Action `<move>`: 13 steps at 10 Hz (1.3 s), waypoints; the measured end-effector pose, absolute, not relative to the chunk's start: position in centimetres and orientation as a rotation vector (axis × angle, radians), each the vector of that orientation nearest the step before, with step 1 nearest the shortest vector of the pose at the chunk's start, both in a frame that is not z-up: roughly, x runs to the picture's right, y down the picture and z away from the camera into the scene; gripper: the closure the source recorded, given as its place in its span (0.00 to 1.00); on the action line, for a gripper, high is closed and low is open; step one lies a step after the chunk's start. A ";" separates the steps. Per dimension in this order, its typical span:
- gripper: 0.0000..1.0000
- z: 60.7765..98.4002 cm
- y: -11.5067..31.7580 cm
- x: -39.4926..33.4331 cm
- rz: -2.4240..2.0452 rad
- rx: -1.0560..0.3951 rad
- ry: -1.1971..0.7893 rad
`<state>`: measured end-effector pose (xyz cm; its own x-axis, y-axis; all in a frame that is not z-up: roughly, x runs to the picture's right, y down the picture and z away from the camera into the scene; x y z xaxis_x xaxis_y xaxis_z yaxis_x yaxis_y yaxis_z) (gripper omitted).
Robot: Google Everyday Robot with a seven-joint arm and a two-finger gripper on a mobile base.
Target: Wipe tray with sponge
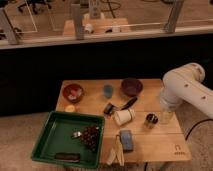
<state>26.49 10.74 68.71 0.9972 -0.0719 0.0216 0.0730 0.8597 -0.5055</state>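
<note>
The dark-green tray (47, 145) sits at the front left of the wooden table and hangs a little over its edge. It holds a dark red bunch of grapes (91, 136), a small pale item (77, 134) and a dark bar (67, 156). The blue-grey sponge (126, 140) lies flat on the table just right of the tray. My white arm comes in from the right. My gripper (165, 115) hangs over the table's right side, well right of the sponge and apart from it.
A white mug (123, 116) lies on its side behind the sponge. A small dark jar (151, 120) stands beside my gripper. A blue cup (108, 91), two bowls (73, 92) (131, 86), black utensils (129, 103) and a pale object (112, 155) share the table.
</note>
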 end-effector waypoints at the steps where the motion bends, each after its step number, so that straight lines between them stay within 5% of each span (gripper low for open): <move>1: 0.20 68.8 10.9 24.9 -0.157 -0.507 -0.037; 7: 0.20 71.1 16.3 14.6 -0.669 -0.464 -0.290; 10: 0.20 74.6 21.5 13.8 -0.835 -0.497 -0.312; 13: 0.20 75.0 22.1 14.0 -0.851 -0.501 -0.313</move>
<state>13.95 22.05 75.03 0.6241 -0.6353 0.4548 0.7786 0.5541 -0.2945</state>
